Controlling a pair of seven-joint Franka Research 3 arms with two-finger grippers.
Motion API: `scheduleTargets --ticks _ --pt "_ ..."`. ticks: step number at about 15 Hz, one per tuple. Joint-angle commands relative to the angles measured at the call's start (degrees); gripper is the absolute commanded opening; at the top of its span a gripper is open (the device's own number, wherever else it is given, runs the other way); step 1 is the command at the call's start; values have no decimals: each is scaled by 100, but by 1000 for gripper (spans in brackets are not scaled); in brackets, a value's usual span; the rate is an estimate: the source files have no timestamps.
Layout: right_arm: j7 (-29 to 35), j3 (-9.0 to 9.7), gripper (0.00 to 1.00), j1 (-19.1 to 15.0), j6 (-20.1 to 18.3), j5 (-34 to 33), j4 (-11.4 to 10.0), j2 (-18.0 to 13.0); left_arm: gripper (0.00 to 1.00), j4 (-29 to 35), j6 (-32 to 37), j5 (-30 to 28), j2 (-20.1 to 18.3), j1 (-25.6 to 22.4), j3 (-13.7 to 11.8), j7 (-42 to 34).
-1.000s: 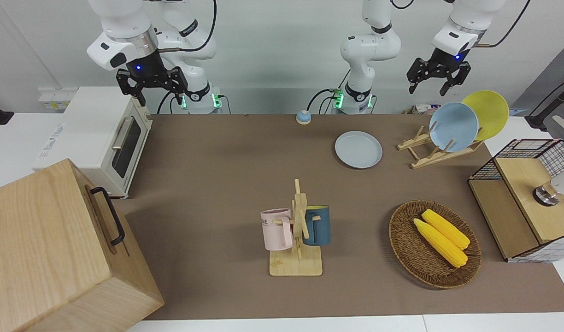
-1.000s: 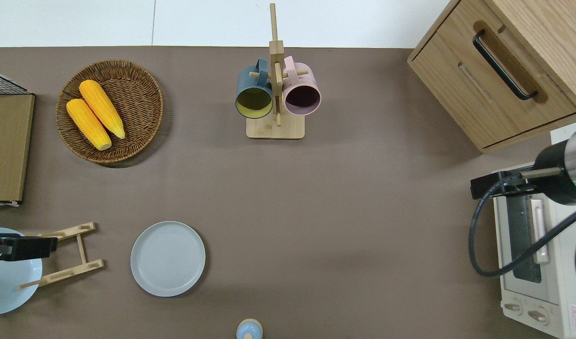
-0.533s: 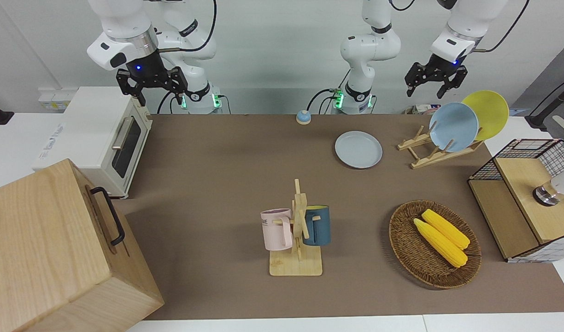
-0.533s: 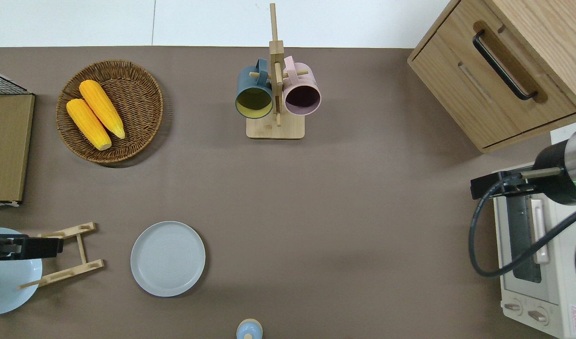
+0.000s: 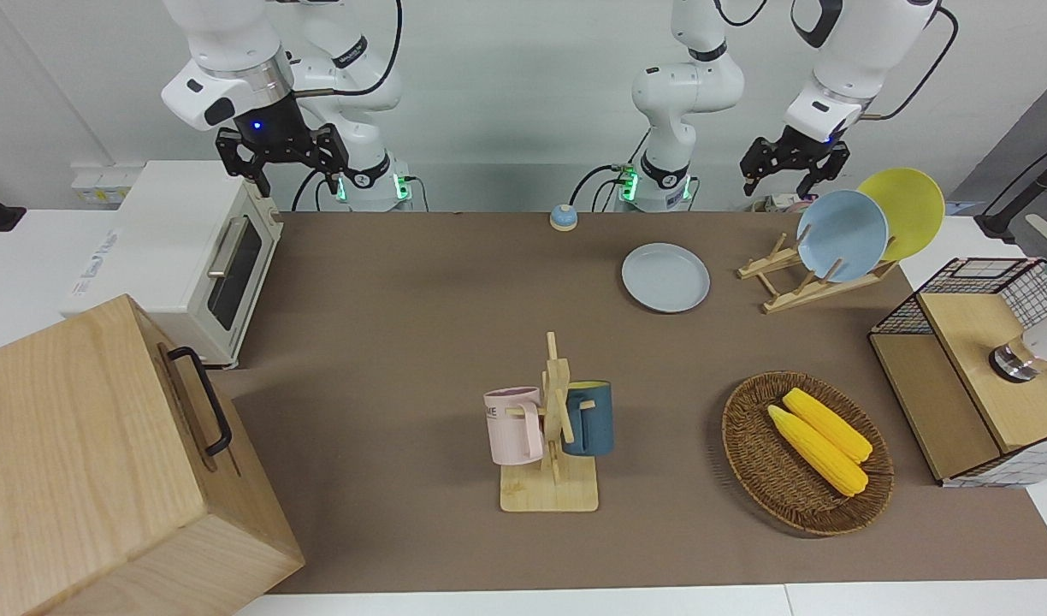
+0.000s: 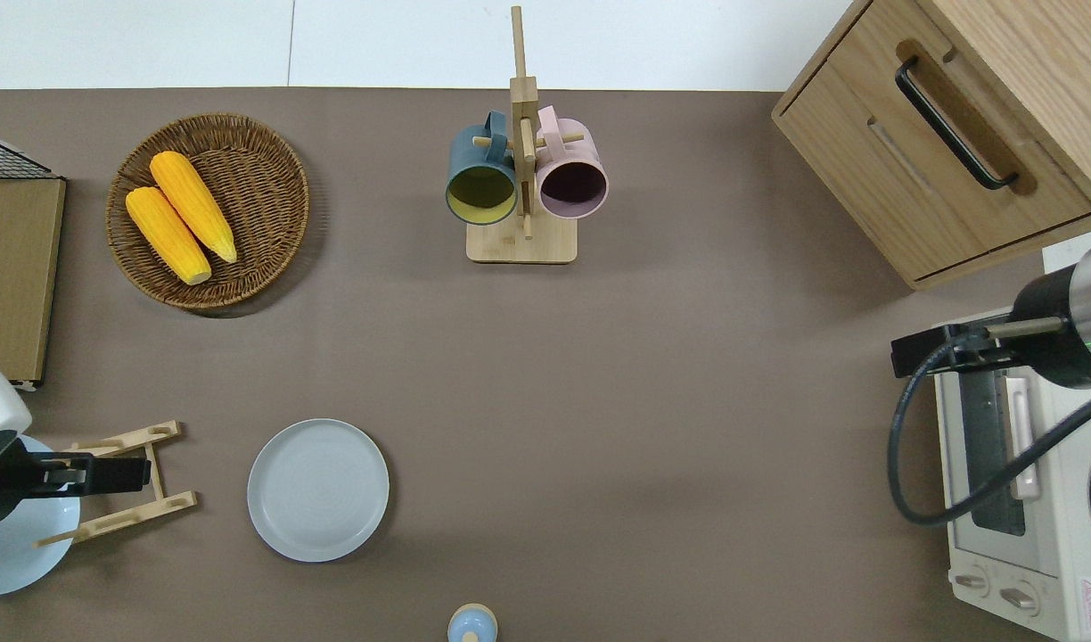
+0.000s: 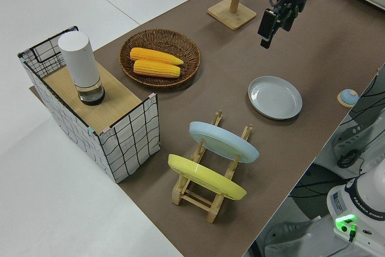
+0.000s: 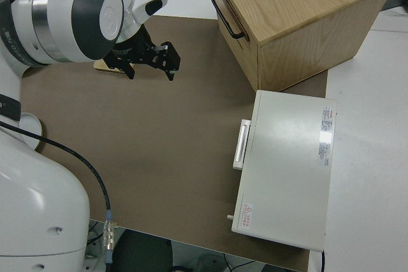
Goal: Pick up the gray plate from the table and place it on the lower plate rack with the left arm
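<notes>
We're on approach: left gripper (image 5: 787, 168) (image 6: 122, 481) empty, fingers spread, up over rack. Gray plate (image 5: 665, 277) flat on table (image 5: 404, 342), untouched. Next: swing over plate, drop, pinch rim.

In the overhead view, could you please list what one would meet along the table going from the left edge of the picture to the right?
Sky-blue plate → plate rack → wicker basket with corn → gray plate → mug tree → wooden cabinet → toaster oven.
</notes>
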State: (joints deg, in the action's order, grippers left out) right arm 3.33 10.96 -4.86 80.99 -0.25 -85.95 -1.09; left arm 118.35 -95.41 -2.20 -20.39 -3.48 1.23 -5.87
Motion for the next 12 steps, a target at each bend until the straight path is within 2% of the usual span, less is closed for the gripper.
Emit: scheduleTargets --ticks 1,6,12 --pt "-8 38 990 -41 -83 34 35 -14 987 697 -496 -70 -360 5 17 122" --pt "1 38 990 -41 -83 34 35 -14 989 1391 -1032 -70 -562 49 61 130" --pt "1 29 990 -41 -83 34 35 -14 989 2015 -1594 -70 -606 58 88 139"
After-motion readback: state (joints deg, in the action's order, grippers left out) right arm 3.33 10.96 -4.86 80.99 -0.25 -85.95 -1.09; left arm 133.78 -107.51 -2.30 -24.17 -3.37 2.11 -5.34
